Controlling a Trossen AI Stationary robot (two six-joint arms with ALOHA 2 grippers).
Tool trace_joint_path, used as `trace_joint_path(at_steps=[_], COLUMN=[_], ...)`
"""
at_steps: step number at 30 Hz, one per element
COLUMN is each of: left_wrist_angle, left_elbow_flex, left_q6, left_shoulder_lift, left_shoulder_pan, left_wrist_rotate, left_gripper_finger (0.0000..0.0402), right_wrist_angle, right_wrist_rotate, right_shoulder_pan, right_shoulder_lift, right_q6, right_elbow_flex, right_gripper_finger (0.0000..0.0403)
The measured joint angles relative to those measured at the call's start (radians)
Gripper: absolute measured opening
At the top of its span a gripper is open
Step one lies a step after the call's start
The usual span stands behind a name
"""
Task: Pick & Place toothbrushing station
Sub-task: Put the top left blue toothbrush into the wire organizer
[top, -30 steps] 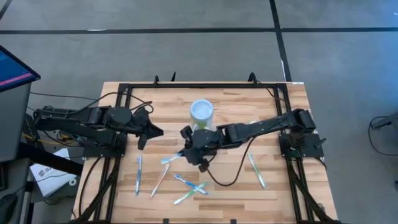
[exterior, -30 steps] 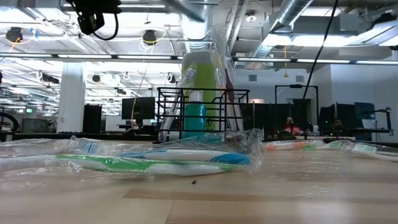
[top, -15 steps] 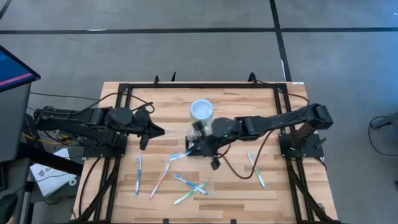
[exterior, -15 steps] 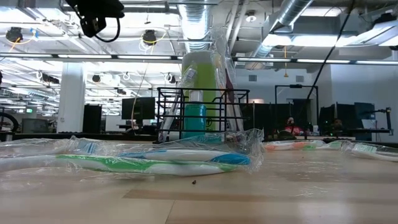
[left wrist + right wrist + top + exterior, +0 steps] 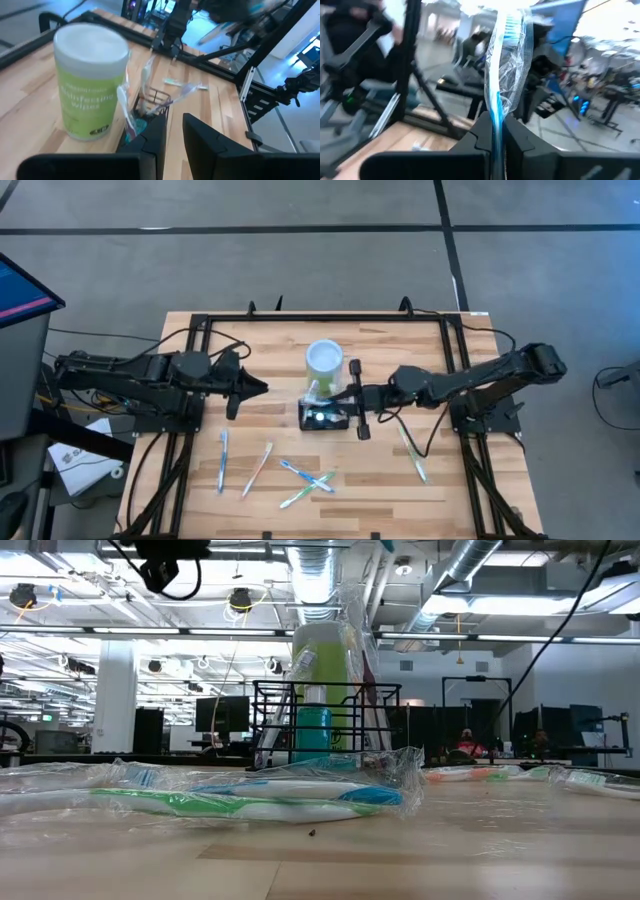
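The black wire-mesh caddy (image 5: pixel 322 417) stands on the table in front of the lime-green tub of wipes. Wrapped toothbrushes stick up out of it, as the left wrist view (image 5: pixel 150 102) shows. My right gripper (image 5: pixel 350 396) is just right of the caddy and above it, shut on a blue toothbrush in a clear wrapper (image 5: pixel 504 60). The toothbrush's tip shows at the top of the low view (image 5: pixel 385 544). My left gripper (image 5: pixel 252 388) waits open at the table's left, pointing at the tub (image 5: pixel 90 85). My right gripper pinches the wrapped blue toothbrush by its handle (image 5: pixel 495 117) between the two fingers (image 5: pixel 520 137). The brush runs on past the fingertips, with its bristle head (image 5: pixel 512 20) at the free end. It is lifted clear of the table, and the wrapper hangs loose around it.
Several wrapped toothbrushes lie on the wooden table: two at the near left (image 5: pixel 223 460) (image 5: pixel 258 468), a crossed group at the near middle (image 5: pixel 305 480) and one at the right (image 5: pixel 412 452). A black frame (image 5: pixel 330 318) edges the table.
My right gripper has lifted the wrapped blue toothbrush off the table left of the caddy. It has drawn back toward the table's right edge and risen, turning so that the brush stands up. The caddy, which the arm covered before, now shows from above.
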Motion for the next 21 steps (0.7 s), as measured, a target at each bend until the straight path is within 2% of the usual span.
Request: trace_joint_path(at_steps=[4, 9, 13, 21], left_wrist_angle=[0.017, 0.023, 0.028, 0.051], left_elbow_flex=[0.0, 0.0, 0.0, 0.0], left_q6=[0.023, 0.035, 0.038, 0.038], left_shoulder_lift=[0.0, 0.0, 0.0, 0.059], left_shoulder_pan=[0.0, 0.0, 0.0, 0.0], left_wrist_rotate=[-0.004, -0.004, -0.006, -0.024], left_gripper_finger=[0.0058, 0.0058, 0.0058, 0.0058], right_wrist_angle=[0.221, 0.428, 0.563, 0.925], right_wrist_rotate=[0.041, 0.05, 0.097, 0.095], right_shoulder_pan=[-0.018, -0.039, -0.051, -0.083], right_shoulder_lift=[-0.001, -0.002, 0.019, 0.235], right_q6=[0.029, 0.082, 0.109, 0.173], right_elbow_flex=[-0.115, -0.231, -0.31, -0.37], right_gripper_finger=[0.0007, 0.0007, 0.0007, 0.0007])
